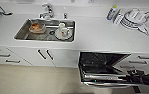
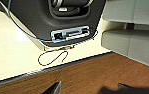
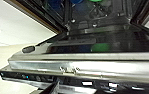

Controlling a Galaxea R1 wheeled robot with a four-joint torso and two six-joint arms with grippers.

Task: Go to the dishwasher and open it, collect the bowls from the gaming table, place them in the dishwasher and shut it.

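Dishwasher point(image 1: 100, 67) door part-open, steel edge shining, green bowl point(image 3: 100, 47) inside.

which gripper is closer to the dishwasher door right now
Right. The right gripper is at the edge of the partly open dishwasher door. The left wrist view looks at wood floor and grey furniture, away from it.

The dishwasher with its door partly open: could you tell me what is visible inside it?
Inside the dishwasher, blue and green items sit in the dark racks, and green reflects on the door. The door and racks cover their shapes, so their number stays unclear.
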